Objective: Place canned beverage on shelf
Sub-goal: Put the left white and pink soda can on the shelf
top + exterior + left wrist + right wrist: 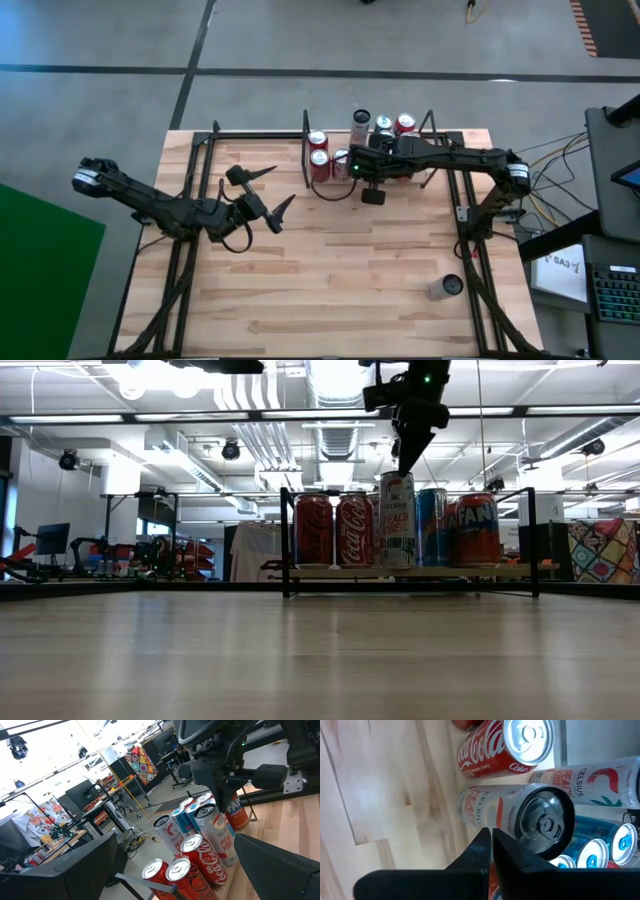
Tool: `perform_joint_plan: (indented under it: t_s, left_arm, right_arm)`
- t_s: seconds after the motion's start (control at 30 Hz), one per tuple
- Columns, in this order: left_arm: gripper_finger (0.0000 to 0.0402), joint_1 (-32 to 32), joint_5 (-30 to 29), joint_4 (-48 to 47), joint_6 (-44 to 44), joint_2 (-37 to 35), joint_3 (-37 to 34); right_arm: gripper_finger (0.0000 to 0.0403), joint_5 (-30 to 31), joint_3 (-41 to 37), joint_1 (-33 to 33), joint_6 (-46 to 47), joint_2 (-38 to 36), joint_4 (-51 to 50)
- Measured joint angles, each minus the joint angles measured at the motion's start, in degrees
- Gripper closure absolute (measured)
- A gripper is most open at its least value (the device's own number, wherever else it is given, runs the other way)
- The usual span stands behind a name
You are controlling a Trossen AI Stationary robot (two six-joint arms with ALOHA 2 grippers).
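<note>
The small light-wood shelf board with thin black metal posts and rails (410, 571) carries a row of upright cans directly beneath the right gripper (491, 851). Among them are two red cola cans (335, 531), a tall white slim can with peach lettering (397, 520), a blue can and an orange one. The white slim can stands free on the board, just below the gripper tips, so that placement appears done. One more silver can (444, 287) stands upright on the plank tabletop (330, 290), well apart from the right gripper toward the near right corner; it likely remains to be shelved.

Right arm reaches out over the shelf, gripper pointing down, fingers pressed together, holding nothing. Left arm waits over the left half of the table, well away from the shelf; left gripper (270, 196) spread wide, empty.
</note>
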Motion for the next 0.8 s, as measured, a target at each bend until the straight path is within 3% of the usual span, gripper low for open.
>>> perform_joint_plan:
  t_s: [0.8]
  left_arm:
    - [0.0012,0.0,0.0,0.0,0.0,0.0,0.0]
  right_arm:
    - [0.0394,1.4,0.0,-1.5,-1.5,0.0,1.4]
